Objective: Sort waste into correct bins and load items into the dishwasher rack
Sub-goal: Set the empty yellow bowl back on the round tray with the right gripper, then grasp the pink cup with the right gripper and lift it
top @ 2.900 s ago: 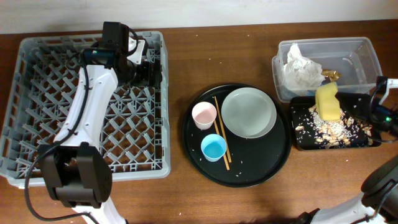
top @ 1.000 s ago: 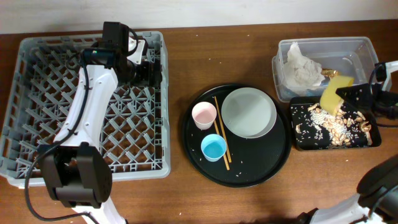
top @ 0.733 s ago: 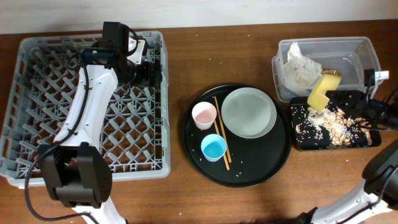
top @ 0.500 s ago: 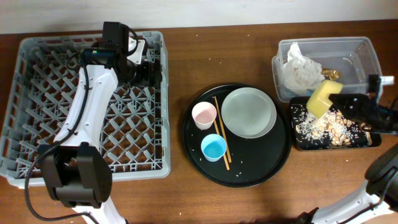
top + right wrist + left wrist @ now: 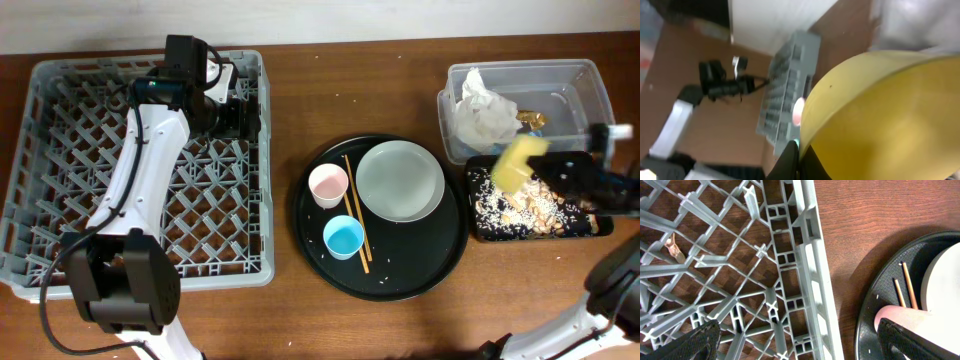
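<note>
Our right gripper (image 5: 548, 166) pinches the bowl (image 5: 518, 163) by its rim, tipped just above the black bin (image 5: 592, 229), likely so scraps (image 5: 530, 208) fall in. Far left of the bin, our left gripper (image 5: 238, 112) hangs spread wide.

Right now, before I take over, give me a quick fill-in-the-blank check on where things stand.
The right gripper holds the yellow ____ tilted above the shallow black tray.
The crumpled napkin lies in the clear ____.
Between the plate and the pink cup lie the wooden ____.
Missing: bowl; tub; chopsticks.
</note>
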Tool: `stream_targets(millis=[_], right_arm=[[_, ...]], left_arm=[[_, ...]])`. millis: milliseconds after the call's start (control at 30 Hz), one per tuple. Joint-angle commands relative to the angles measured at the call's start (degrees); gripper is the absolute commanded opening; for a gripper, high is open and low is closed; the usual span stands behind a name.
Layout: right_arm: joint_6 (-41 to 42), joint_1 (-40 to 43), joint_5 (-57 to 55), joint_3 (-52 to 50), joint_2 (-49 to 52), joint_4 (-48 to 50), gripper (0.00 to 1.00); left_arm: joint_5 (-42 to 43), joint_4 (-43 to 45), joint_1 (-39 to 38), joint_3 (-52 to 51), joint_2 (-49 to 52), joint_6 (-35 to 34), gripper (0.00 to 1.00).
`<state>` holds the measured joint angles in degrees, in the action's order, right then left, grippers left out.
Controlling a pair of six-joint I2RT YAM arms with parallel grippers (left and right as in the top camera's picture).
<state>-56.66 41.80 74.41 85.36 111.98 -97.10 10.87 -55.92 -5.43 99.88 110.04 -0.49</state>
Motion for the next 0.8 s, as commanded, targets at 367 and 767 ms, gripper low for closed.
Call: stream_targets(millis=[367,767], right_arm=[[62.23,-49.92,-57.37,-3.02,-9.73,14.56,0.04],[70.66,-61.33,-56.92,-12.94,-9.92,23.63,0.37]], left_arm=[[0.00,0.13,0.35,0.90,-1.31,0.04,0.99],[0.00,0.35,0.35,0.90,-1.31,0.04,0.99]])
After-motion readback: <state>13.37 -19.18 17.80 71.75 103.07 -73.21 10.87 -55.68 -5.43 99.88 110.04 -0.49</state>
